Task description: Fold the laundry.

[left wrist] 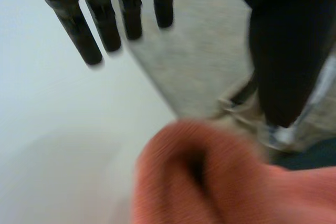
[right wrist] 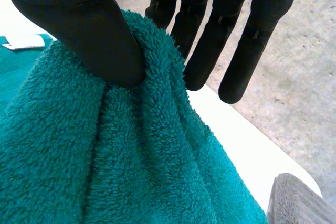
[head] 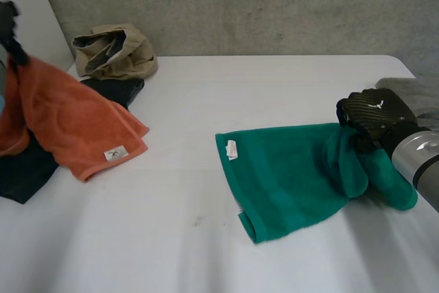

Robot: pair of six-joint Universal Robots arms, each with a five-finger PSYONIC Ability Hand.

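Observation:
A green towel [head: 288, 176] lies partly folded on the white table [head: 206, 252], right of centre, its white label [head: 231, 149] at the far left corner. My right hand [head: 374, 116] holds its right end bunched and lifted. In the right wrist view the thumb [right wrist: 89, 30] presses the green towel [right wrist: 79, 166] against the fingers behind it. An orange towel [head: 68, 118] hangs raised at the table's left, with my left hand [head: 8, 22] just above its top. In the left wrist view the left hand [left wrist: 100, 19] has straight fingers, and the orange towel [left wrist: 210, 182] sits below the palm, ungripped.
A crumpled beige garment [head: 113, 51] lies at the back left with a dark one [head: 113, 90] in front of it. More dark cloth [head: 24, 173] lies under the orange towel. A grey cloth [head: 411, 90] sits at the right edge. A concrete wall runs behind the table.

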